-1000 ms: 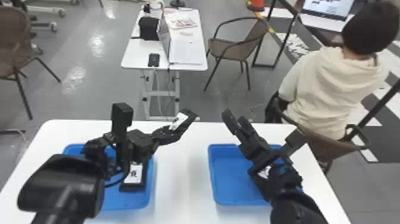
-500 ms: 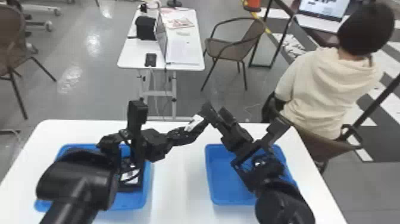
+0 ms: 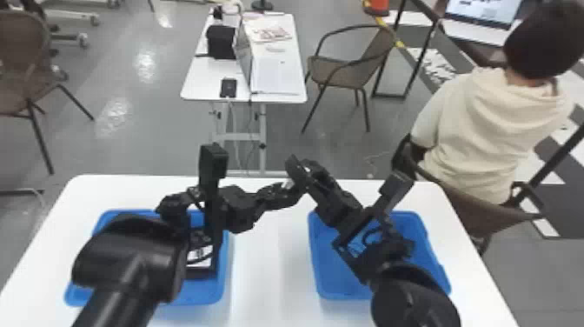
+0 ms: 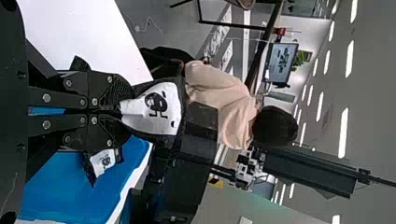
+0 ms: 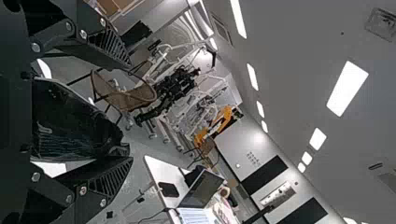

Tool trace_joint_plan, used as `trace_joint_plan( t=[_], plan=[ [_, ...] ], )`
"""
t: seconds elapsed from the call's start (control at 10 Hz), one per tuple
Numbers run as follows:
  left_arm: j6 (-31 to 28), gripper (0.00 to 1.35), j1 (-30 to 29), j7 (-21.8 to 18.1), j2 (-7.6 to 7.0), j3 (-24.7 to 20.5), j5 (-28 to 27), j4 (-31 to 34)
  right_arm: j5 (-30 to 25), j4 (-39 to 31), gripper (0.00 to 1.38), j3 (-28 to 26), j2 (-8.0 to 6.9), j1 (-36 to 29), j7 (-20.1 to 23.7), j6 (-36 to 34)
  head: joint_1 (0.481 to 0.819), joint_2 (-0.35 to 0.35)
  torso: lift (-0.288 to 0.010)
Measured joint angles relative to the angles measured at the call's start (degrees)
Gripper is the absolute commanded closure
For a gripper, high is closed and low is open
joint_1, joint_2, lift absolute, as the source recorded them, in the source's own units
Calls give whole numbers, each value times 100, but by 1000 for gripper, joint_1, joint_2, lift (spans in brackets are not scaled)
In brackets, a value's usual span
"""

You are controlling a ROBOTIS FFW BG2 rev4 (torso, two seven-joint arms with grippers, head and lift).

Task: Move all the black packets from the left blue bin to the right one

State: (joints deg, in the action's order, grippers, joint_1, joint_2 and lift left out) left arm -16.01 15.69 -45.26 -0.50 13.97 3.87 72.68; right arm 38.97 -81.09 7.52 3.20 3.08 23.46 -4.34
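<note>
Head view: my left gripper met the right gripper between the bins; one black packet sat in the left blue bin. Left wrist: fingers pinched on another packet. Right wrist: fingers wide apart, straddling it.

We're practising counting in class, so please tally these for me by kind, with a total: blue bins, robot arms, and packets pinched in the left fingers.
Blue bins: 2
Robot arms: 2
Packet pinched in the left fingers: 1
Total: 5
</note>
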Motion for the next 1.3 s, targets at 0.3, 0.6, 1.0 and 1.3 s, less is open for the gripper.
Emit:
trace_joint_plan(
  t=[0.3, 0.6, 1.0, 1.3],
  plan=[
    [8, 1191, 10, 8, 12, 29, 50, 0, -127, 133, 1181, 3, -38, 125, -26, -218, 695, -121, 0],
    [43, 865, -3, 55, 18, -16, 85, 0, -51, 167, 1204, 4, -99, 65, -54, -156, 695, -117, 0],
    [-51, 59, -255, 120, 40, -389, 80, 30, 187, 401, 1202, -319, -137, 43, -53, 113, 695, -123, 0],
    [-103, -1, -902, 318, 23, -1227, 118, 569, 94, 840, 1202, -998, 55, -89, -53, 117, 695, -137, 0]
  ],
)
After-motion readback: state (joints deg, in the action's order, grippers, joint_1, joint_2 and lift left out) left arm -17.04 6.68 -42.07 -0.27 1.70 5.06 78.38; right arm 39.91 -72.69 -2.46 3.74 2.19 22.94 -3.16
